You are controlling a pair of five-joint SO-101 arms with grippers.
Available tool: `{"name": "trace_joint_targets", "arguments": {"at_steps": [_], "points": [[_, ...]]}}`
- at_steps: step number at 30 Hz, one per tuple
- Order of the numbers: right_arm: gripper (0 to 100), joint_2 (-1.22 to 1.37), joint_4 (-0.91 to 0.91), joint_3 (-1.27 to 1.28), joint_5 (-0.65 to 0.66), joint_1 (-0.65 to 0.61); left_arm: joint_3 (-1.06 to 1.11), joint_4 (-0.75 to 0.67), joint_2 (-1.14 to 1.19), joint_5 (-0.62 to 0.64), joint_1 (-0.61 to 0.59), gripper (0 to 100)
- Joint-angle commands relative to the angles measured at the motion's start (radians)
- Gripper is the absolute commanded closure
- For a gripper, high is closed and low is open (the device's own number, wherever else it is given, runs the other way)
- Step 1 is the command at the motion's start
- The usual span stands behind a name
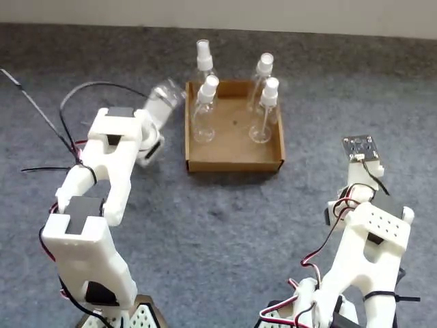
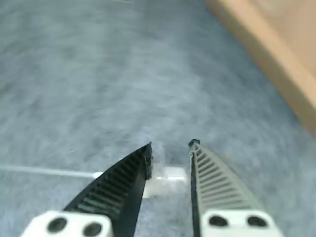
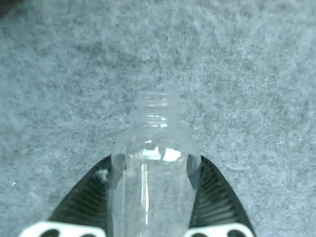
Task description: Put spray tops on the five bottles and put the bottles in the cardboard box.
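My left gripper (image 2: 171, 148) is shut on a small white spray top (image 2: 165, 175), whose thin tube (image 2: 49, 172) trails off to one side. In the high view this gripper (image 1: 149, 150) hovers just left of the cardboard box (image 1: 234, 164). My right gripper (image 3: 155, 163) is shut on a clear bottle (image 3: 153, 148) with a bare threaded neck, over the grey carpet. Two capped bottles (image 1: 203, 113) (image 1: 265, 113) stand inside the box. Two more capped bottles (image 1: 203, 58) (image 1: 263, 68) stand at its far wall; I cannot tell whether they are inside or behind it.
Grey carpet (image 1: 225, 225) covers the table between the two arms. The right arm (image 1: 365, 225) stands at the near right, well apart from the box. A tan edge of the box (image 2: 276, 59) runs close by the left gripper. Black cables (image 1: 68, 109) loop at the far left.
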Motion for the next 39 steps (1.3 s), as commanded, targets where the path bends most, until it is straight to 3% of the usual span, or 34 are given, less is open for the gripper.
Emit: {"name": "trace_joint_targets", "arguments": {"at_steps": [1,5,7,11,15,17,20,32,39], "points": [[99.5,-0.008,0.005,-0.061,0.009,-0.010,-0.114,-0.021,-0.016,0.141,-0.028,88],[99.5,-0.008,0.005,-0.061,0.011,-0.005,-0.182,0.046,-0.018,0.086,-0.048,88],[99.5,-0.008,0.005,-0.062,0.011,-0.008,-0.236,0.112,-0.010,-0.005,-0.058,86],[99.5,-0.008,0.005,-0.065,0.011,-0.012,-0.302,0.252,-0.010,-0.374,-0.087,75],[99.5,-0.008,0.005,-0.067,0.006,-0.012,-0.303,0.405,-0.008,-0.870,-0.101,76],[99.5,-0.008,0.007,-0.067,0.006,-0.012,-0.298,0.459,-0.007,-1.028,-0.102,77],[99.5,-0.008,0.007,-0.067,0.006,-0.012,-0.266,0.436,-0.007,-1.069,-0.094,77],[99.5,-0.008,0.007,-0.064,0.008,-0.012,-0.058,0.054,-0.007,-1.074,-0.056,77],[99.5,-0.008,0.007,-0.062,0.008,-0.012,0.013,0.002,-0.005,-1.066,-0.047,80]]}}
